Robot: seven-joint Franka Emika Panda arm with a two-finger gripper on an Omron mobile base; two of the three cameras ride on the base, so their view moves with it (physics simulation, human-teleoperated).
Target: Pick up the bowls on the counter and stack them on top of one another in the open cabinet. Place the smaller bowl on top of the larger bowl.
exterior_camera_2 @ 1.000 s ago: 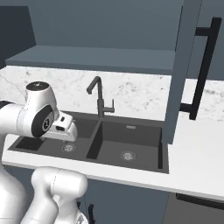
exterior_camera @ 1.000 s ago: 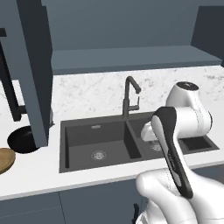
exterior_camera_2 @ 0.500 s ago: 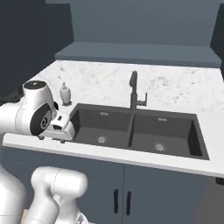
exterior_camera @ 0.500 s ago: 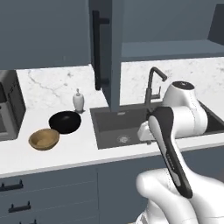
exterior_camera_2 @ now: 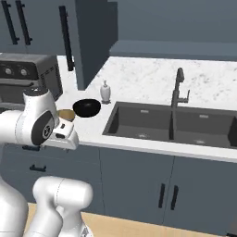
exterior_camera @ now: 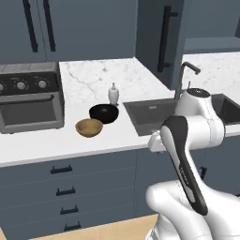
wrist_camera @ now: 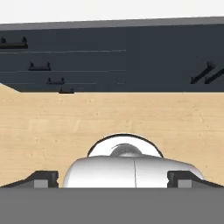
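Note:
The glossy black larger bowl (exterior_camera: pixel 104 113) (exterior_camera_2: pixel 86 107) and the tan wooden smaller bowl (exterior_camera: pixel 89 127) (exterior_camera_2: pixel 65 114) sit side by side, almost touching, on the white marble counter (exterior_camera: pixel 93 79) (exterior_camera_2: pixel 148 83). The open cabinet hangs above and to the right, its door (exterior_camera: pixel 154 37) (exterior_camera_2: pixel 92 41) swung out and its shelf (exterior_camera: pixel 211 44) (exterior_camera_2: pixel 171 48) bare. My gripper (wrist_camera: pixel 112 178) points down at the floor with its fingertips (wrist_camera: pixel 41 178) wide apart, open and empty. My hand (exterior_camera: pixel 156 142) (exterior_camera_2: pixel 65 134) hangs in front of the counter edge, below and right of the bowls.
A toaster oven (exterior_camera: pixel 28 101) (exterior_camera_2: pixel 28 76) stands left of the bowls, with a small soap dispenser (exterior_camera: pixel 113 94) (exterior_camera_2: pixel 106 91) just behind them. The dark double sink (exterior_camera: pixel 154 115) (exterior_camera_2: pixel 171 125) and its faucet (exterior_camera: pixel 185 77) (exterior_camera_2: pixel 178 88) lie to the right. Drawers (exterior_camera: pixel 61 187) run below.
The whole picture has shifted because the base drove left along the counter. The bowls and oven now sit further right in view. The arm's pose and the open gripper are unchanged.

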